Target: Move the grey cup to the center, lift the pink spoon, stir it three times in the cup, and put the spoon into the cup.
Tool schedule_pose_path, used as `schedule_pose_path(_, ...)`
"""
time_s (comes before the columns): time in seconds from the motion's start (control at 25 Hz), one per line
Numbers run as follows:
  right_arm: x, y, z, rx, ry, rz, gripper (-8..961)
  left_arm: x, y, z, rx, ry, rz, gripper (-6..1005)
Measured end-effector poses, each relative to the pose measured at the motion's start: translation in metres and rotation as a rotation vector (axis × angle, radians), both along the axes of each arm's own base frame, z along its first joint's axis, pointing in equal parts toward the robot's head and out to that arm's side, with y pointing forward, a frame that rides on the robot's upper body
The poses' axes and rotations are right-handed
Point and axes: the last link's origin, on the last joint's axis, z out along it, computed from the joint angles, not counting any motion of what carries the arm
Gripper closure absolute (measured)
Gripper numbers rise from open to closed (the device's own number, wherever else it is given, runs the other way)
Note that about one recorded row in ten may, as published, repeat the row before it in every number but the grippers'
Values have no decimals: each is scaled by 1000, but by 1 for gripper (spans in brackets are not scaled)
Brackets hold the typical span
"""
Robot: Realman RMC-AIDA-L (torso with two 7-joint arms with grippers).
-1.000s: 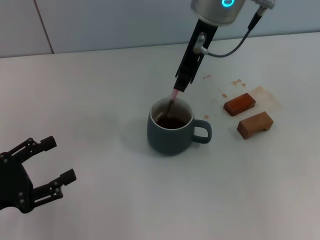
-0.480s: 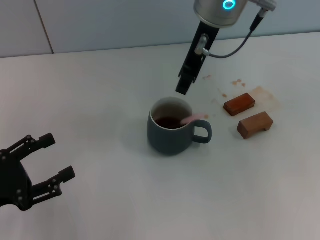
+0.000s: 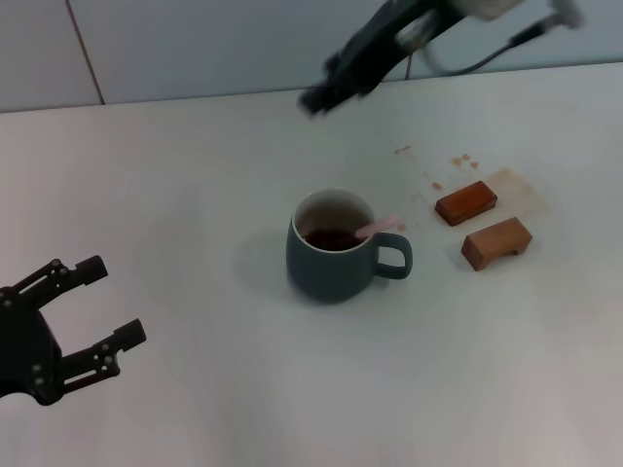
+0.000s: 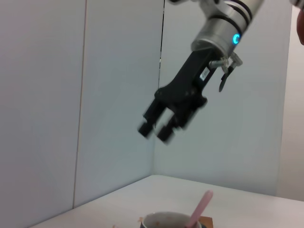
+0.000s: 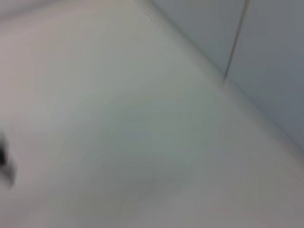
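Note:
The grey cup (image 3: 331, 258) stands upright in the middle of the white table (image 3: 195, 195), handle to the right, with dark brown liquid inside. The pink spoon (image 3: 376, 228) rests in the cup, its pale pink handle leaning over the rim on the handle side; it also shows in the left wrist view (image 4: 199, 209). My right gripper (image 3: 316, 99) is open and empty, raised well above and behind the cup; it also shows in the left wrist view (image 4: 154, 131). My left gripper (image 3: 97, 302) is open and empty at the near left.
Two brown wooden blocks (image 3: 465, 202) (image 3: 496, 242) lie to the right of the cup, beside brown stains (image 3: 516, 185) on the table. A pale wall (image 3: 195, 49) closes the far side.
My right gripper let go of the spoon, which fell to lean on the cup's rim. The gripper then rose and swung back and left, away from the cup. The left gripper stayed put.

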Motion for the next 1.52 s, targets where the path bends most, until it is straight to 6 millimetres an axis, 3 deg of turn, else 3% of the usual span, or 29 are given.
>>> schedule_pose_path(0.2,55,-7,43,144,353,-66,387,0,1,0,5,4,-5,139)
schedule_pose_path(0.28,83,-12,53,165,442,-89,387,1,4,4,6,6,-13,139)
schedule_pose_path(0.4,123,-26,59,215,532,-65,305,2,6,5,4,5,-16,139)
schedule_pose_path(0.64,196,-61,37,236,558,57,209,4,13,8,-21,11,-12,139)
schedule_pose_path(0.76,217,-69,28,193,565,28,177,6,18,11,-45,5,-4,139)
schedule_pose_path(1.04,234,-81,23,130,529,105,166,11,30,14,-111,19,11,139)
schedule_pose_path(1.36,233,-79,14,59,469,124,166,20,61,25,-194,97,44,139)
schedule_pose_path(1.52,232,-79,12,55,469,135,166,20,67,27,-202,126,49,139)
